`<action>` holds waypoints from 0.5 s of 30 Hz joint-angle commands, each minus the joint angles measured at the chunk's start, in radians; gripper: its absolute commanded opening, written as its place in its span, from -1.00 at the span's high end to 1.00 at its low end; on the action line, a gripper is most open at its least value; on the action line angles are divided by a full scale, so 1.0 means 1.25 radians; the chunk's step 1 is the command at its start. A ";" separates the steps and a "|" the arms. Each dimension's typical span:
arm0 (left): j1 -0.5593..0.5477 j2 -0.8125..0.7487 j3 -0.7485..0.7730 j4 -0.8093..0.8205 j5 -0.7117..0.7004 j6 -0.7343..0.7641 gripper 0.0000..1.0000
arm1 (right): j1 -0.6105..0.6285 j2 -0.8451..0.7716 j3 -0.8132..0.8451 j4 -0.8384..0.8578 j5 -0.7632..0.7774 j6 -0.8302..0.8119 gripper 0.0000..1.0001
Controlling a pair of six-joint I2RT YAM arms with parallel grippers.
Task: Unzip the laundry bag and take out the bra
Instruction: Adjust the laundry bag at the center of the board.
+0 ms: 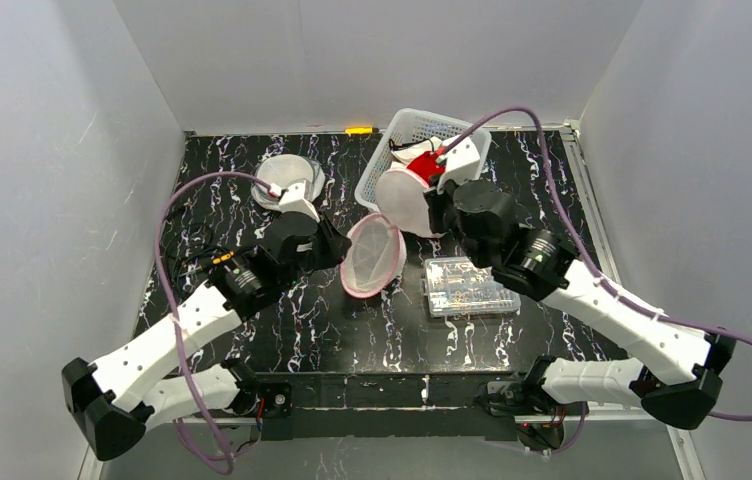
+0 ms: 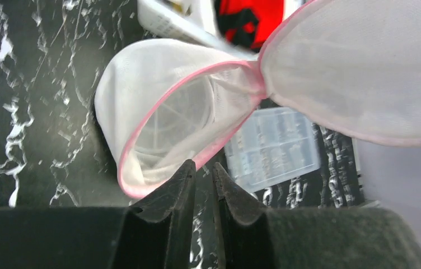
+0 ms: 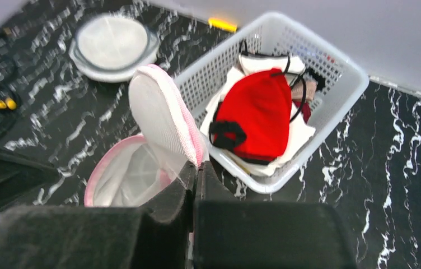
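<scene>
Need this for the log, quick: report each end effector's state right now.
Left end effector: slightly open, empty, near the pink rim of the laundry bag.
Right end effector: closed, holding up the other half of the laundry bag.

Robot lab cell: white panel walls (image 1: 372, 60) left, right, far; black marbled table (image 1: 352, 340); left arm (image 1: 172, 330), right arm (image 1: 622, 320) bolted near edge; purple cables (image 1: 167, 230).

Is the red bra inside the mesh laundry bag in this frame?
No: the right wrist view shows the red bra lying in the white basket, apart from the opened laundry bag.
</scene>
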 commanded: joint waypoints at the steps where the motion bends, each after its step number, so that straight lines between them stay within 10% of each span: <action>1: 0.004 -0.033 -0.069 -0.011 -0.003 0.013 0.69 | 0.005 -0.033 -0.011 0.034 0.030 -0.006 0.97; 8: 0.004 -0.057 -0.262 0.045 -0.011 -0.067 0.62 | 0.006 -0.077 -0.197 0.070 0.044 0.061 0.97; 15: 0.004 -0.050 -0.322 0.147 0.054 -0.058 0.13 | 0.006 -0.054 -0.235 0.105 0.062 0.081 0.97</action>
